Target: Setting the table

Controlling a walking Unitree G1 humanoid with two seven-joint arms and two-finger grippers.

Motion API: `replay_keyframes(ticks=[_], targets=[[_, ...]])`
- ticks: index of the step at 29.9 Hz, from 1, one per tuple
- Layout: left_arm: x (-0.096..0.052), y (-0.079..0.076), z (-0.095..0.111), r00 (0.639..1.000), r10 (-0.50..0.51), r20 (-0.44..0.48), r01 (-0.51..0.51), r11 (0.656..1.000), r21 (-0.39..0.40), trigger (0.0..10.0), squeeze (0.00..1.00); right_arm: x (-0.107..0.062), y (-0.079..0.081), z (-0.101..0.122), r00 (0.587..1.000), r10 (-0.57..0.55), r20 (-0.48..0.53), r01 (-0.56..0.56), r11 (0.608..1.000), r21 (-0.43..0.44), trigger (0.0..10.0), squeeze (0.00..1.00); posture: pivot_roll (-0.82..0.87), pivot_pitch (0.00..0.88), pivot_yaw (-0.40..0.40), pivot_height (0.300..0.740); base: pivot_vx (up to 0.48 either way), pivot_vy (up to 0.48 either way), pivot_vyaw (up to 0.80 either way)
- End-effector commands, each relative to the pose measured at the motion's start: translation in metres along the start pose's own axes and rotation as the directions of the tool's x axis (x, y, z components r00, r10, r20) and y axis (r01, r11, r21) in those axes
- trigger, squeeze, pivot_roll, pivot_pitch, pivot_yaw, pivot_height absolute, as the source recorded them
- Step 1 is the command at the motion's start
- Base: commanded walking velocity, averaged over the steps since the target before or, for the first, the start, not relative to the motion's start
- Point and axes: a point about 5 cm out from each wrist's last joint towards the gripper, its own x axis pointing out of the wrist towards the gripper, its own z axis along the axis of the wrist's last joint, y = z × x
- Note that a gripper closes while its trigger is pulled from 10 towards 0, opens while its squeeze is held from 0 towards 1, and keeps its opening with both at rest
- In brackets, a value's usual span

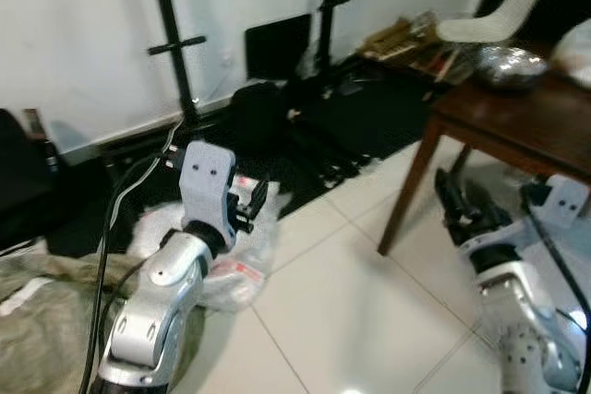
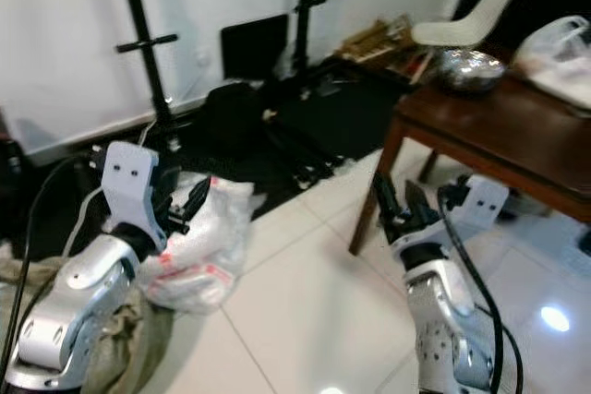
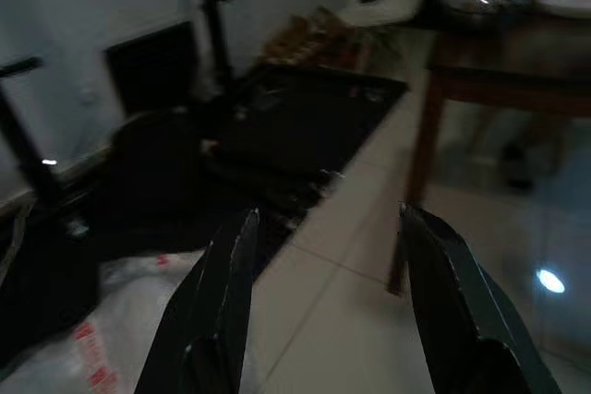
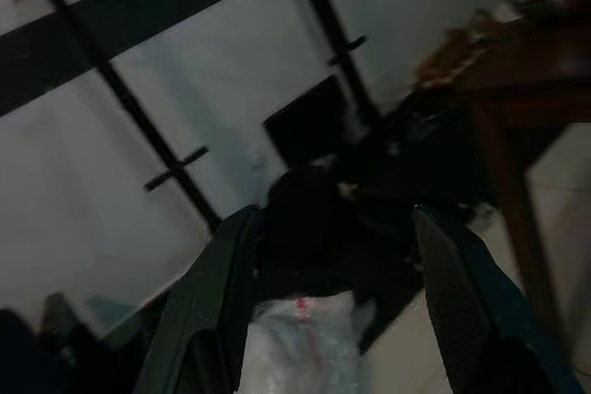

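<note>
Standing at the right, the dark wooden worktop (image 2: 480, 140) carries a shiny metal bowl (image 2: 469, 68), contents not discernible, and a white plastic bag (image 2: 561, 48). Another white bag (image 2: 199, 237) lies on the tiled floor (image 2: 305, 311). Left pincer (image 3: 323, 256) and right pincer (image 4: 337, 256) are both released, fingers spread, holding nothing.

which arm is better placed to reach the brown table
Right, probably. The right gripper hangs open beside the brown table's near leg; the left gripper, also open, sits over the white plastic bag, farther away.
</note>
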Motion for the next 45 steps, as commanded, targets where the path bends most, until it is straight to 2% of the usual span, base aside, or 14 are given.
replay_keyframes(ticks=[1,22,25,31,36,45], targets=[[-0.001,0.001,-0.002,1.000,0.001,-0.008,-0.001,1.000,0.005,10.0,0.00,-0.002,-0.002,-0.003,1.000,-0.010,-0.013,0.010,1.000,0.008,10.0,0.00,-0.05,0.000,0.086,0.740,0.000,0.000,-0.80],[-0.001,0.002,-0.003,1.000,0.008,-0.013,-0.008,1.000,0.000,10.0,0.00,-0.002,-0.002,-0.004,1.000,-0.010,-0.016,0.010,1.000,0.007,10.0,0.00,-0.05,0.000,0.082,0.740,0.000,0.000,-0.80],[-0.002,0.004,-0.006,1.000,0.023,-0.020,-0.023,1.000,-0.001,10.0,0.00,-0.001,-0.001,-0.006,1.000,-0.006,-0.023,0.006,1.000,0.009,10.0,0.00,-0.05,0.000,0.082,0.740,0.000,0.000,-0.80],[-0.008,0.013,-0.020,0.992,0.119,-0.049,-0.120,0.993,0.000,10.0,0.00,0.004,0.005,-0.017,0.996,0.035,-0.078,-0.033,0.999,0.019,10.0,0.00,-0.05,0.000,0.032,0.740,0.000,0.000,-0.80],[-0.009,0.012,-0.020,0.991,0.122,-0.049,-0.122,0.992,0.000,10.0,0.00,0.007,0.006,-0.018,0.995,0.046,-0.086,-0.045,0.999,0.020,10.0,0.00,-0.04,0.000,0.030,0.740,0.000,0.000,-0.80],[-0.001,0.012,-0.015,0.993,0.113,-0.020,-0.113,0.994,-0.004,10.0,0.00,0.005,0.008,-0.017,0.997,0.046,-0.065,-0.045,0.999,0.027,10.0,0.00,-0.07,0.000,0.061,0.740,0.000,0.000,-0.80]])
